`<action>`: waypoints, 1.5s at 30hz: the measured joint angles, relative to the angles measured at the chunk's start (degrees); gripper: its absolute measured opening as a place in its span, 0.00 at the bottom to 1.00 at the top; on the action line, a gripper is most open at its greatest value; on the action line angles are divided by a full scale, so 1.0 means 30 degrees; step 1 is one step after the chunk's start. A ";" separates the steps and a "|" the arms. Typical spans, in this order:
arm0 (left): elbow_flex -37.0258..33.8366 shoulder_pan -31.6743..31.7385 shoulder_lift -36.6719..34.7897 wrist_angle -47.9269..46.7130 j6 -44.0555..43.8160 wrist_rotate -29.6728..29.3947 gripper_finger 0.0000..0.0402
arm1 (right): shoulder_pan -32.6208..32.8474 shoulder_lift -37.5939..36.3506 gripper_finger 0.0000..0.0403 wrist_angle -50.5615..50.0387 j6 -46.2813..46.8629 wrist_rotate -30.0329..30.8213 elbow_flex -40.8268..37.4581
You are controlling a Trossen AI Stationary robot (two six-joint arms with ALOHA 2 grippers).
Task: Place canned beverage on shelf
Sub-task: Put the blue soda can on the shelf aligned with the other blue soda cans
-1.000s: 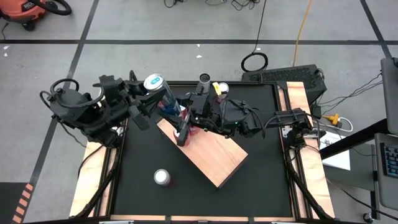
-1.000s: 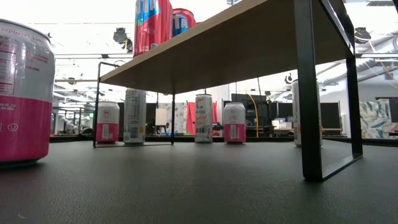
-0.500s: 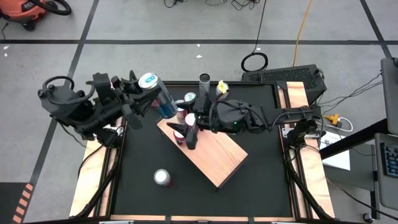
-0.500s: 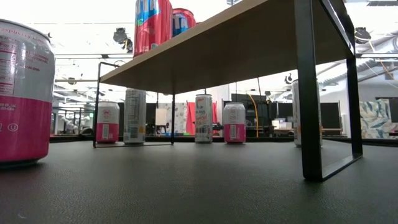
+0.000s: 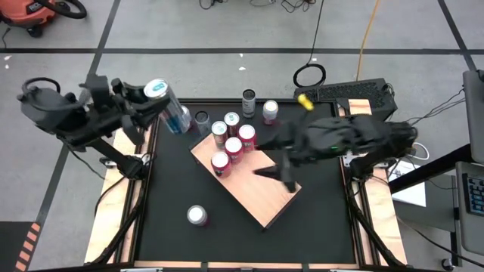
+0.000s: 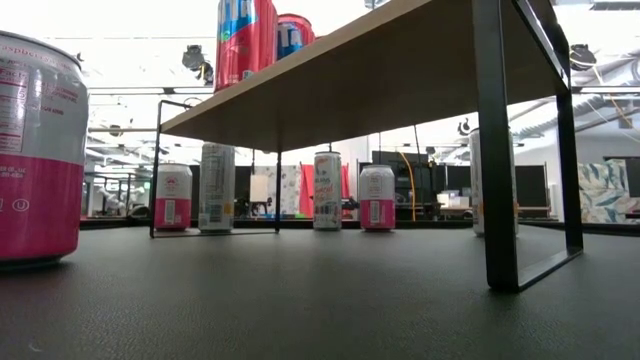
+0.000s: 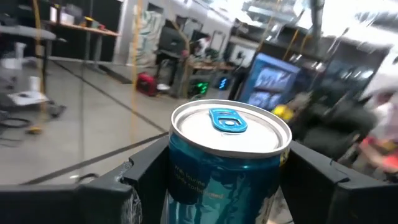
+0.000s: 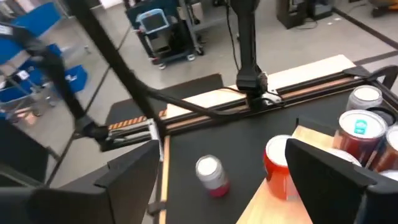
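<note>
My left arm is stretched out over the far left corner of the desk (image 5: 166, 227), its left gripper (image 5: 162, 106) pinching a blue can (image 7: 225, 158) by the sides, the can tilted and held up in the air, well apart from the shelf (image 5: 261, 198). The can is smooth metal, teal-blue on the body with a pale silver lid and a blue pull tab. My right arm reaches across from the right side, bent low over the middle of the shelf, and its right gripper (image 5: 281, 175) hangs with the dark fingers (image 8: 323, 168) spread and nothing between them. The shelf is a thick rectangular slab of pale wood with visible grain, set at an angle on thin black metal legs (image 6: 497, 150). Five red cans (image 5: 234, 145) with silver tops stand clustered at its far end. One pink can (image 5: 197, 216) stands alone on the matte black desk near the front, and more cans (image 5: 249, 100) stand by the far edge
</note>
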 joint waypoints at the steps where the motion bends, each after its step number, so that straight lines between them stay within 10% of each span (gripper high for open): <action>1: -0.0007 0.0000 0.0028 -0.0453 -0.0091 -0.0146 0.62 | 0.0130 -0.0421 0.81 -0.0245 0.0013 -0.0043 0.0000; 24: -1.4260 -0.0160 -0.3784 -0.2681 -1.2239 -0.3170 0.62 | 0.0506 -0.5034 0.81 -0.3960 0.0220 -0.0037 0.0007; 45: -2.2804 0.0505 -0.6502 0.7389 -0.9516 -0.1536 0.62 | 0.0513 -0.3963 0.81 -0.3824 -0.0256 -0.0535 0.0007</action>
